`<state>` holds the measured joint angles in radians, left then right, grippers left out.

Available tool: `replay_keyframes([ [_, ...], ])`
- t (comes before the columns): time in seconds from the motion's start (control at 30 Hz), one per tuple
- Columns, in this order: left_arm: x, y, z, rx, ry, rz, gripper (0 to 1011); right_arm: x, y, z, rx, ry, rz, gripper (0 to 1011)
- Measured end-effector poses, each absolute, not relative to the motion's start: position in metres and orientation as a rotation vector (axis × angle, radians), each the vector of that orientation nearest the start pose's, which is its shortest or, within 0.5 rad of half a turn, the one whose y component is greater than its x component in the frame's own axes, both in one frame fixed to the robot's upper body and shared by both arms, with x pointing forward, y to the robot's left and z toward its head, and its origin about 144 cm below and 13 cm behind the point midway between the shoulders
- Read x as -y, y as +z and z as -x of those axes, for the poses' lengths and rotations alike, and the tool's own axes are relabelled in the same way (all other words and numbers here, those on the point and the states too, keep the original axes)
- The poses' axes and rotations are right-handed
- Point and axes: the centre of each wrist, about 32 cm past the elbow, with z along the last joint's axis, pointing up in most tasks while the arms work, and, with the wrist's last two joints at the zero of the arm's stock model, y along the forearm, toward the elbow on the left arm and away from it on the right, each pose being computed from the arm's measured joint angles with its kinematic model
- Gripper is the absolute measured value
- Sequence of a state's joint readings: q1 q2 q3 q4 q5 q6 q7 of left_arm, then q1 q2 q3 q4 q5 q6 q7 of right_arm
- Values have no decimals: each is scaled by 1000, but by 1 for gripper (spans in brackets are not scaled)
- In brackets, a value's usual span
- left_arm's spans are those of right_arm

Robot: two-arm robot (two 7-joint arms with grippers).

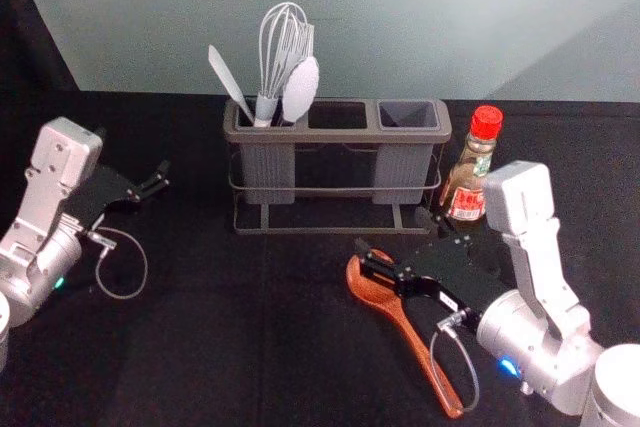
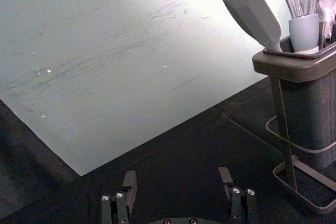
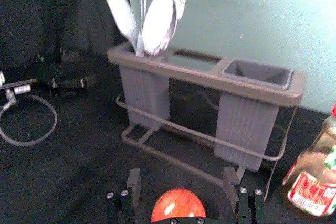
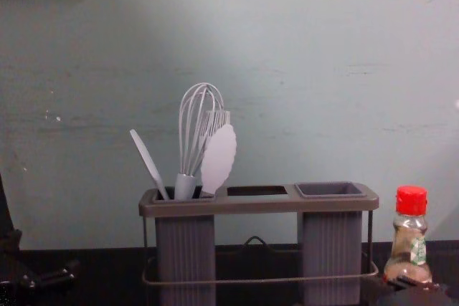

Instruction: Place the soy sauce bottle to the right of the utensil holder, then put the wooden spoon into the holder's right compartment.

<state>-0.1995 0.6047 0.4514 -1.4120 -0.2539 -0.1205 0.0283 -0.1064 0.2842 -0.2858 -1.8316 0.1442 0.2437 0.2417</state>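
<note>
My right gripper (image 1: 394,232) is open over the bowl end of the wooden spoon (image 1: 409,335), which lies on the black table before the utensil holder (image 1: 337,135). In the right wrist view, the spoon's round bowl (image 3: 178,204) shows low between the parted fingers of the right gripper (image 3: 182,184). The soy sauce bottle (image 1: 468,169) stands upright just right of the holder, a small gap between them in the chest view. The holder's right compartment (image 4: 330,190) is empty. My left gripper (image 1: 133,153) stays open at the left, likewise in its wrist view (image 2: 177,179), holding nothing.
A whisk (image 4: 201,123), a spatula (image 4: 149,164) and other pale utensils stand in the holder's left compartment. A pale wall (image 4: 287,69) rises behind. The right arm reaches in close to the bottle's near side.
</note>
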Motion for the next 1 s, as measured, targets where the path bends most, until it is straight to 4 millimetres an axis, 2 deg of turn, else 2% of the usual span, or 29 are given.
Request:
replay_keyframes([
  [0.2, -310, 1140, -489, 285, 1248, -304, 1011, 195, 1201, -417, -115, -970, 349, 1000],
  [0.4, -310, 1140, -489, 285, 1248, -304, 1011, 185, 1219, -425, -155, -939, 480, 1000],
  [0.67, -310, 1140, -489, 285, 1248, -304, 1011, 174, 1230, -441, -226, -932, 601, 1002],
  [1.0, -310, 1140, -489, 285, 1248, -304, 1011, 165, 1234, -460, -286, -942, 686, 1000],
])
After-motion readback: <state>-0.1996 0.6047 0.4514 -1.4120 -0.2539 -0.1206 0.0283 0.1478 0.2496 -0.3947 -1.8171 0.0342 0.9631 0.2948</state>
